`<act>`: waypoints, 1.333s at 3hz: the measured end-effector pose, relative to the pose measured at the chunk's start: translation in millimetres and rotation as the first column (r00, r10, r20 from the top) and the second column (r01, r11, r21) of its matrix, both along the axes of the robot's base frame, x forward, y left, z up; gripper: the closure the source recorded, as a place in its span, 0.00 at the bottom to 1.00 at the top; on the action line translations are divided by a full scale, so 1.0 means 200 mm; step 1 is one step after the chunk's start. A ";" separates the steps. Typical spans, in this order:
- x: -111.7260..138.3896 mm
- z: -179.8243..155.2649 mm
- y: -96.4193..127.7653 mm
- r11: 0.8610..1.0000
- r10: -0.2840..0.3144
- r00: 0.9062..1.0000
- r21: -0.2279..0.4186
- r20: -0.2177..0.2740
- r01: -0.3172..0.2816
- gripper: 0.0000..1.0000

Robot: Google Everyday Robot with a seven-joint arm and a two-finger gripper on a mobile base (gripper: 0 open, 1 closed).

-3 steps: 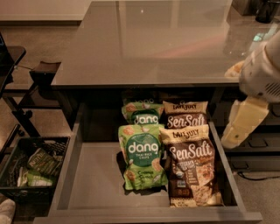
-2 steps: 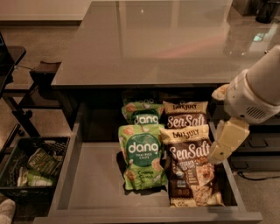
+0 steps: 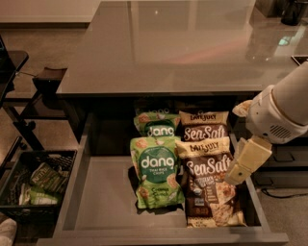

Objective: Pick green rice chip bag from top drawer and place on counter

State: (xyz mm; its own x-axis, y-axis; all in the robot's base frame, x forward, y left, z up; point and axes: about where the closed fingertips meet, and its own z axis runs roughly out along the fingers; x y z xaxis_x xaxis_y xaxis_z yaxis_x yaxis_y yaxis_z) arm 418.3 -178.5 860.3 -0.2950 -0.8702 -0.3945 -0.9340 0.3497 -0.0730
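The top drawer (image 3: 101,202) is pulled open below the counter (image 3: 163,43). Two green rice chip bags lie in it: a front one (image 3: 156,172) flat in the middle and a second one (image 3: 156,126) behind it, partly covered. To their right lie two brown-and-cream Sea Salt bags, one in front (image 3: 209,182) and one behind (image 3: 204,126). My gripper (image 3: 246,161) hangs from the white arm at the right, over the drawer's right side, above the right edge of the front Sea Salt bag and apart from the green bags.
A dark wire basket (image 3: 36,185) with green packets stands on the floor at the left of the drawer. A dark stand (image 3: 29,96) is behind it. Dark objects sit at the counter's far right corner (image 3: 288,9).
My arm and gripper have moved left and down, from beside the drawer's right edge to over the drawer's right side. The bags have not moved.
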 end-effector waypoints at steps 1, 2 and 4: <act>-0.06 -0.13 0.21 0.992 -0.042 0.999 0.119 -0.026 0.045 0.00; -0.09 -0.23 0.41 0.968 -0.108 0.993 0.224 -0.046 0.116 0.00; -0.07 -0.30 0.66 0.912 -0.263 0.959 0.296 -0.109 0.284 0.00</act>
